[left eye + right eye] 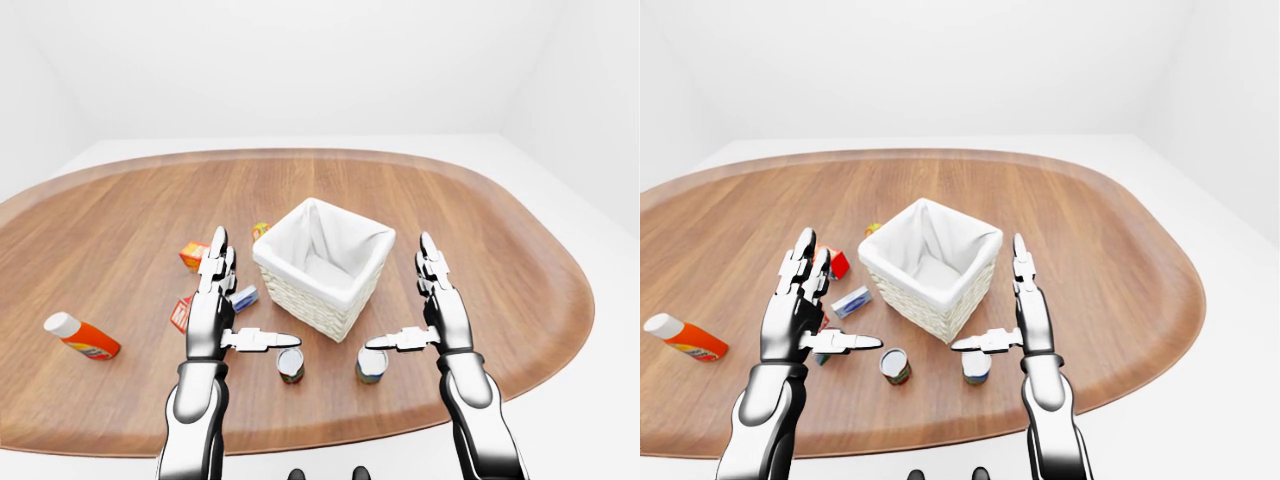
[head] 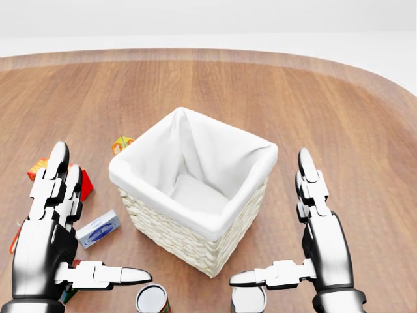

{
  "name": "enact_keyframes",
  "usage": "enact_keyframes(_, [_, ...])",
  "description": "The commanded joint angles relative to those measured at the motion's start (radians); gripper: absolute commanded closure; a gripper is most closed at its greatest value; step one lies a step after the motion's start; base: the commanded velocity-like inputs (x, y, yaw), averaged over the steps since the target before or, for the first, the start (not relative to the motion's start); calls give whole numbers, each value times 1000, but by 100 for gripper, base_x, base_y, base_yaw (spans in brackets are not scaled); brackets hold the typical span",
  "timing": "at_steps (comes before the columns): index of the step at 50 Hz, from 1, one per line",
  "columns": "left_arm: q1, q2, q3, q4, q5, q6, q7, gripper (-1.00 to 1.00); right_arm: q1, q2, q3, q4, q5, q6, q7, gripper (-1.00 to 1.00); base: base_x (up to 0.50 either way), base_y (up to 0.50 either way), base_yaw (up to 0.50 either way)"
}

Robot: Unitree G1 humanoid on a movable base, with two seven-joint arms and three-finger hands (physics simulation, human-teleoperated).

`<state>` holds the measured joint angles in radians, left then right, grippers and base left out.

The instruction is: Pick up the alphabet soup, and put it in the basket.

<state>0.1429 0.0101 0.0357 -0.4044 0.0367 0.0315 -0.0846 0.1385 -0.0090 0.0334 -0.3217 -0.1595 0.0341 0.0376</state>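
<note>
My two hands hover over the wooden surface [image 1: 480, 230], palms turned toward each other, with the basket [image 2: 195, 208] between and beyond them. On my left hand [image 2: 49, 241] the fingers [image 2: 57, 176] are spread apart and straight, the thumb sticking out to the right; it grips nothing. My right hand [image 2: 322, 241] mirrors it, its fingers [image 2: 307, 173] apart and pointing up the view, thumb reaching left, also empty.

The basket is woven, square, lined with white cloth, and stands upright near the middle of the surface. Two cans stand upright just below it in the eye views, both apart from my fingers. One can [image 1: 290, 365], with a red and green label, sits beside the tip of my left thumb. The soup, labelled in blue and yellow, sits under my right thumb. In the head view only their tops show at the bottom edge.

To the left of the basket lie a small blue and white box [image 2: 98, 229], a red box [image 1: 193, 254] partly behind my left hand, and a milk carton [image 1: 181, 312] mostly hidden by it. A small yellow item [image 2: 121, 143] rests just beside the basket's far left corner. A red bottle with a white cap [image 1: 80, 337] lies on its side well apart, at the left.
</note>
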Motion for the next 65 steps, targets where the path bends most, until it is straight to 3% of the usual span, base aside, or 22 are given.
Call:
enact_keyframes(1, [0, -1, -2, 0, 2, 0, 0, -100, 1, 0, 3, 2, -3, -2, -1, -100, 21, 0, 0])
enact_keyframes(22, [0, 0, -1, -2, 1, 3, 0, -100, -3, -3, 6, 32, -34, -8, -8, -100, 10, 0, 0])
enact_keyframes(29, [-1, 0, -1, -5, 1, 5, 1, -100, 4, -2, -2, 3, -36, 27, -6, -100, 0, 0, 0])
enact_keyframes(34, [2, 0, -1, -8, 0, 5, 1, -100, 20, -7, 9, 15, -65, 17, -7, -100, 0, 0, 0])
enact_keyframes(40, [1, 0, 4, -7, -3, 5, -1, -100, 52, -6, 20, 1, -92, 29, -11, -100, 0, 0, 0])
enact_keyframes(51, [0, 1, 10, -5, -4, 3, -3, -100, 103, -9, 32, 1, -104, 15, -16, -100, 0, 0, 0])
enact_keyframes(55, [2, 0, 8, -12, -3, 9, -2, -100, 120, -10, 31, 3, -101, 1, -18, -100, 0, 0, 0])
enact_keyframes(59, [2, 0, 10, -7, -4, 4, -3, -100, 146, -13, 34, 22, -102, -32, -22, -100, 0, 0, 0])
enact_keyframes(62, [3, 0, 9, -7, -3, 2, -3, -100, 153, -12, 35, 7, -104, -22, -23, -100, 0, 0, 0])
enact_keyframes(65, [3, 0, 11, -10, -4, 5, -3, -100, 160, -16, 44, 66, -119, -65, -40, -100, 0, 0, 0])
